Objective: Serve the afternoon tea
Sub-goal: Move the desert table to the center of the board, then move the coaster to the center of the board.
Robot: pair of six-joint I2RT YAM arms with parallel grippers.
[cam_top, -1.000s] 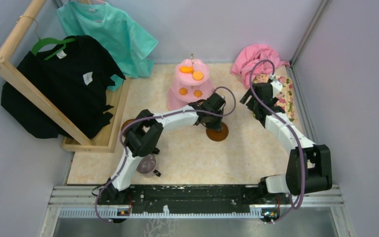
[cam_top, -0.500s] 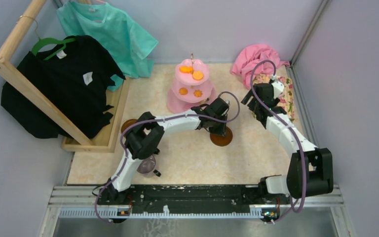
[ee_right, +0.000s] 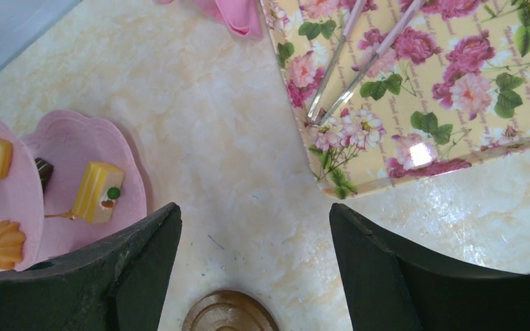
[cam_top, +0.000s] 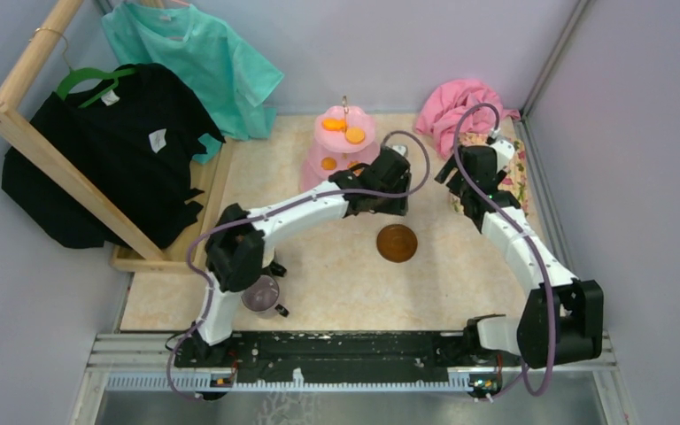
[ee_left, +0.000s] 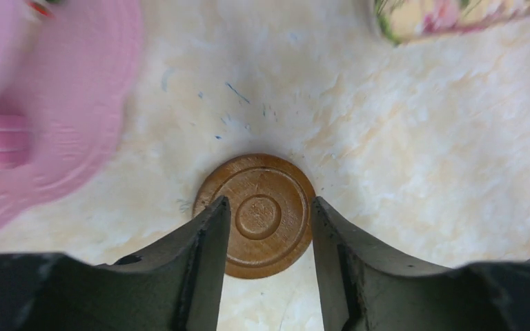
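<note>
Could easily clip the pink cake stand (cam_top: 343,150) on the surface (cam_top: 319,257) with the left claw (ee_left: 269,207), hovering right beside the bottom tier on a long, stretched-out arm. Half-parted, gripping nothing. Over to the stand's right, the right claw (ee_right: 255,214), spread wide and empty, pointing down. Flat on the stand's near side, below the left claw and untouched: brown saucer (cam_top: 397,243). Well off to the stand's near-left, grey-purple mug (cam_top: 261,295).

The top camera looks steeply down from above the near edge over the whole bench (cam_top: 336,266). Each wrist camera points straight down, close above it; all three views share the brown saucer (cam_top: 397,243).
</note>
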